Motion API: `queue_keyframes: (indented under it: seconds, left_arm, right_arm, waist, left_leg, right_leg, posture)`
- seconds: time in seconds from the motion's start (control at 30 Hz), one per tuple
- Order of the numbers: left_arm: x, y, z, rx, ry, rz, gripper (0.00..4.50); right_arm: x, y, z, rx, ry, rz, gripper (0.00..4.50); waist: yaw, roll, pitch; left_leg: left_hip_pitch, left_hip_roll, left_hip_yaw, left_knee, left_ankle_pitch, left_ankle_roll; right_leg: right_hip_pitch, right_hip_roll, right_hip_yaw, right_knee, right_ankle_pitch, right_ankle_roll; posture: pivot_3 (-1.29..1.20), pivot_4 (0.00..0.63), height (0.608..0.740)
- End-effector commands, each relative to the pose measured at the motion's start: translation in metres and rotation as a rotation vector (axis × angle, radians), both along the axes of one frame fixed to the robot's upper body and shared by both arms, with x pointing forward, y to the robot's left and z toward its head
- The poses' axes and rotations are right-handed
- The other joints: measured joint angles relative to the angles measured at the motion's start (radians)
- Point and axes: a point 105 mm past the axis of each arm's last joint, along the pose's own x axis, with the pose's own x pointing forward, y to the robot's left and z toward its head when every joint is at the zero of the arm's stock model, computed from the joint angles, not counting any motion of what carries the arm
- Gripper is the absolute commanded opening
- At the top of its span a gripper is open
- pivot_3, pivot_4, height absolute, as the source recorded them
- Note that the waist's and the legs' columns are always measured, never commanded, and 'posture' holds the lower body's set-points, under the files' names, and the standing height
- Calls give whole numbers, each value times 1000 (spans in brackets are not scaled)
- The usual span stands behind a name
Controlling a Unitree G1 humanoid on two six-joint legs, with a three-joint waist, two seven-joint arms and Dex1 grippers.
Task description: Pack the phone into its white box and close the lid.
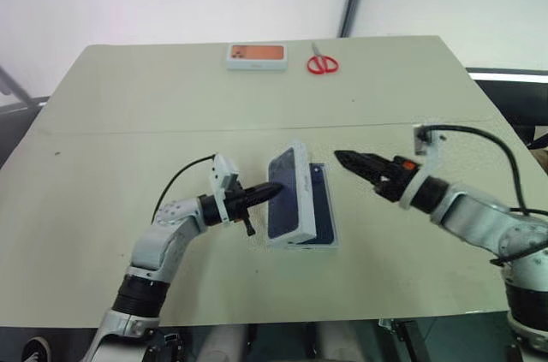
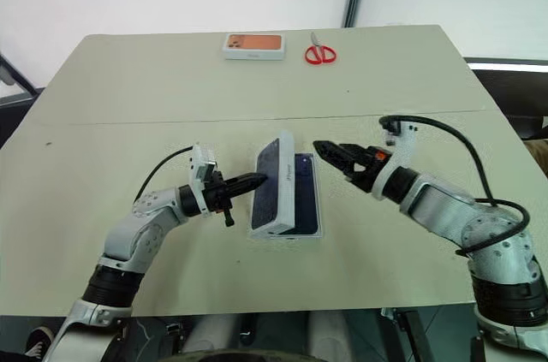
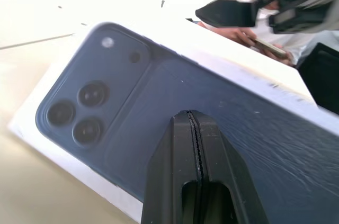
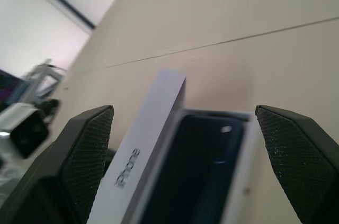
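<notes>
Left gripper [image 1: 272,190]: jaws pressed shut, empty, tips against the printed top of the lid [image 1: 288,192].
Right gripper [image 1: 342,159]: jaws spread wide, holding nothing, hanging just beside the lid's raised edge, apart from it.
Lid: propped at a steep tilt over the box [image 1: 326,238], one long edge down along the box's left side, the other lifted; not yet closed.
Phone [image 1: 319,208]: lying flat in the box on the bench [image 1: 128,105], between the two grippers, partly covered by the lid.
Risk, slip: my guess is the lid could slide off the shut tips and drop skewed, catching on a box wall.
Risk, shove: pushing sideways instead of down may drag the box across the bench.
Risk, jam: misaligned corners would stop the lid seating.
</notes>
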Motion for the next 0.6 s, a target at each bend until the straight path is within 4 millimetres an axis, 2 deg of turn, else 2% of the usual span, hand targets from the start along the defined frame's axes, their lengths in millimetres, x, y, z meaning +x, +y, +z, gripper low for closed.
queue_keyframes:
  seconds: [0.03,0.13,0.23,0.37,0.5,0.57,0.6]
  left_arm:
    - [1,3,5,2,-23,1,0]
    - [4,10,8,13,-31,16,0]
    - [8,20,10,31,-38,40,0]
    - [15,35,9,36,-22,100,0]
    - [34,56,-3,95,-7,245,0]
    - [41,60,-12,102,62,290,0]
    - [41,52,-18,121,79,269,0]
  right_arm:
    - [0,9,0,-188,-130,23,3108]
    - [-1,18,-11,-342,-196,88,1502]
    - [0,26,-17,-395,-232,117,50]
    - [2,28,-25,-482,-265,152,50]
    - [3,30,-30,-540,-279,181,50]
    - [3,32,-35,-555,-273,191,50]
    - [2,37,-36,-550,-276,206,50]
  waist:
    - [0,0,0]
    - [2,0,0]
    - [3,0,0]
    - [3,0,0]
    - [3,0,0]
    - [3,0,0]
    - [3,0,0]
  left_leg:
    - [0,0,0,0,0,0]
    - [0,0,0,1,0,0]
    - [0,-1,0,1,0,0]
    - [0,-1,-1,1,0,0]
    - [0,-1,-1,1,0,0]
    - [0,-1,-1,1,0,0]
    - [0,-1,-1,1,0,0]
  right_leg:
    - [0,0,0,0,0,0]
    - [0,0,0,0,0,0]
    - [0,0,0,0,0,0]
    - [0,-1,0,0,0,0]
    - [0,-1,0,0,0,0]
    - [0,-1,-1,0,0,0]
    - [0,-1,-1,0,0,0]
  posture:
    - [0,150,740]
    - [0,150,740]
    - [0,150,740]
    - [0,150,740]
    - [0,150,740]
    - [0,150,740]
    - [0,150,740]
